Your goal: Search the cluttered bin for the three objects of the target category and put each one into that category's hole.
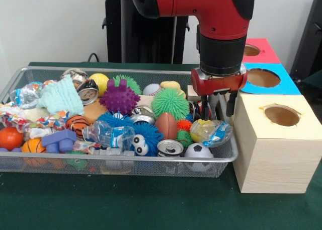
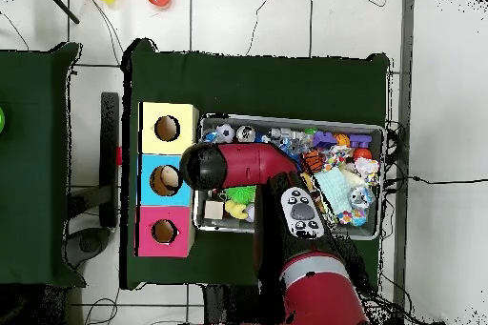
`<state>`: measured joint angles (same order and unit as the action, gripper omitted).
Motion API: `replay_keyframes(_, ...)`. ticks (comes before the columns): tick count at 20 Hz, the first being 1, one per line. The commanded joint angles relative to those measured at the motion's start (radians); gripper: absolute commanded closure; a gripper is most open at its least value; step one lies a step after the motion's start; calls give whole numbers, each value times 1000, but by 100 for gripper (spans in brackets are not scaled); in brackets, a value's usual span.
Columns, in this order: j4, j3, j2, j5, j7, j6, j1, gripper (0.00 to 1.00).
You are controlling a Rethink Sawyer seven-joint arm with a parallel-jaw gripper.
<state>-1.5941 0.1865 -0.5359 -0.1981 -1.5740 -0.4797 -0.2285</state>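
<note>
The wire mesh bin [image 1: 126, 161] is full of toys and also shows in the overhead view [image 2: 286, 119]. One clear bottle with a blue-and-white label [image 1: 108, 134] lies near the front middle. A second crumpled bottle [image 1: 212, 131] lies at the bin's right end. A third [image 1: 25, 94] lies at the far left. My gripper [image 1: 219, 108] hangs open and empty over the right end, just above and behind the second bottle. The red-faced hole [image 1: 251, 50] is the farthest box, and it also shows in the overhead view [image 2: 164, 232]. In the overhead view the arm hides the gripper.
The blue-faced hole [image 1: 262, 77] and the yellow-faced hole [image 1: 282, 115] sit right of the bin, close to the gripper. The clutter includes a purple spiky ball [image 1: 119, 98], a green spiky ball [image 1: 170, 101], a drink can [image 1: 170, 148], a small football [image 1: 166, 125] and a soccer ball [image 1: 198, 152].
</note>
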Motion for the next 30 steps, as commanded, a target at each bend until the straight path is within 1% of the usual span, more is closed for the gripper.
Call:
replay_keyframes(1, 76, 62, 28, -45, -12, 8, -1, 0)
replay_keyframes(3, 95, 63, 63, -50, -10, 12, 0, 0)
replay_keyframes(6, 100, 68, 103, -55, -8, 37, -9, 0)
replay_keyframes(10, 92, 76, 112, -62, 2, 54, -22, 0)
replay_keyframes(18, 109, 75, 103, -56, 6, 20, -13, 0)
replay_keyframes(24, 109, 84, 138, -61, 1, 66, -20, 0)
replay_keyframes(27, 125, 74, 120, -68, 4, 54, -6, 0)
replay_keyframes(30, 184, 89, 185, -79, 34, 72, -20, 0)
